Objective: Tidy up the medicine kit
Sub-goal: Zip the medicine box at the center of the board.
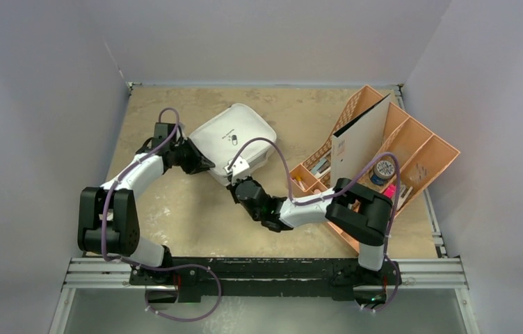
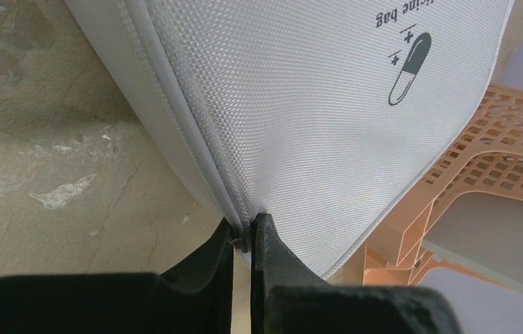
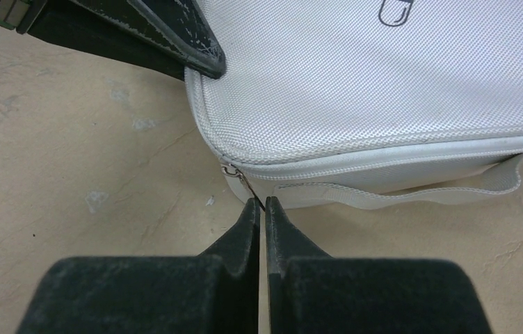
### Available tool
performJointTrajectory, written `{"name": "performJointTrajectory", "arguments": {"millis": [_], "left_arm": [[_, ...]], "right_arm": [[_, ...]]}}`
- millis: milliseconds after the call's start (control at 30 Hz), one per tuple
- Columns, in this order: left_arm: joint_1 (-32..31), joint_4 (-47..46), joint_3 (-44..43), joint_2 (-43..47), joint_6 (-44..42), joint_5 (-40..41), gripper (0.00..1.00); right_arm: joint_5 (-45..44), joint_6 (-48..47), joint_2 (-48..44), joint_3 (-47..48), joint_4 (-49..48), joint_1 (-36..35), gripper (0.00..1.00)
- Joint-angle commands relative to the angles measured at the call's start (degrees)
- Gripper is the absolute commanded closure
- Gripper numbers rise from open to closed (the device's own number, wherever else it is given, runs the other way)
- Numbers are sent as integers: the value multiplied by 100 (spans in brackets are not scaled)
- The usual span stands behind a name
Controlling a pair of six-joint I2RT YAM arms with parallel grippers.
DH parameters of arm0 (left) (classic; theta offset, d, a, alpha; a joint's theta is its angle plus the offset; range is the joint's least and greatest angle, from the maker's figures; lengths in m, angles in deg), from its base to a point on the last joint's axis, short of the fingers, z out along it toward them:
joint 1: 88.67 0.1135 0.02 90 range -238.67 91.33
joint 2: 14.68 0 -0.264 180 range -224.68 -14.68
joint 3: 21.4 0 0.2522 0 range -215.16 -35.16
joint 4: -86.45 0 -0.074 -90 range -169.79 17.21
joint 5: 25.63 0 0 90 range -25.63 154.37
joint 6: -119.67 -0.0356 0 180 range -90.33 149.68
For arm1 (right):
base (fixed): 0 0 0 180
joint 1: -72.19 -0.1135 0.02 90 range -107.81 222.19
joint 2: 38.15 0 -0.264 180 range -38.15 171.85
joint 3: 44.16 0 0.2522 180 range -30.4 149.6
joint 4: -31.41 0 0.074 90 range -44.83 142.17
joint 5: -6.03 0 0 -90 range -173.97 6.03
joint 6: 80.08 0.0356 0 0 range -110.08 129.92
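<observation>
Pinching the medicine kit [image 1: 234, 132] at its left edge seam with the left gripper [image 2: 245, 234], jaws clenched on fabric, forearm stretched in from the kit's left. Nipping the zipper pull [image 3: 243, 183] at the kit's near corner with the right gripper [image 3: 262, 204], jaws clamped, elbow folded. Kit closed on the table [image 1: 175, 216], orange tray [image 1: 446, 149] near its right.

The mottled beige table [image 1: 175, 223] bears the white medicine kit [image 1: 234, 136] and an orange compartmented tray [image 1: 434, 154].

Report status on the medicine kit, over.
Left gripper shut on medicine kit edge. Right gripper shut on zipper pull. Kit zipped closed. Orange tray alongside, not blocking.
</observation>
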Motion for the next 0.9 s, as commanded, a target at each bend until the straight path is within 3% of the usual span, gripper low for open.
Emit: {"name": "performJointTrajectory", "arguments": {"millis": [0, 200, 333, 467, 633, 733, 867], "left_arm": [[80, 62, -16, -64, -324, 651, 100], [80, -344, 248, 113, 220, 232, 100], [77, -587, 359, 240, 719, -125, 100], [62, -762, 456, 409, 1081, -409, 100], [-24, -621, 551, 888, 1159, -348, 95], [-128, -460, 601, 1169, 1015, -223, 89], [-139, 60, 422, 1381, 450, 138, 71]], "right_arm": [[-438, -256, -291, -117, 85, 443, 100], [827, -539, -122, 112, -252, 426, 100], [967, -476, -109, 255, -271, 303, 100], [845, -97, -387, 72, -234, 195, 86], [200, 738, -883, -115, 746, 182, 70], [-134, 1489, -1205, 24, 2177, 280, 63], [212, 1930, -1326, 602, 3441, 620, 60]]}}
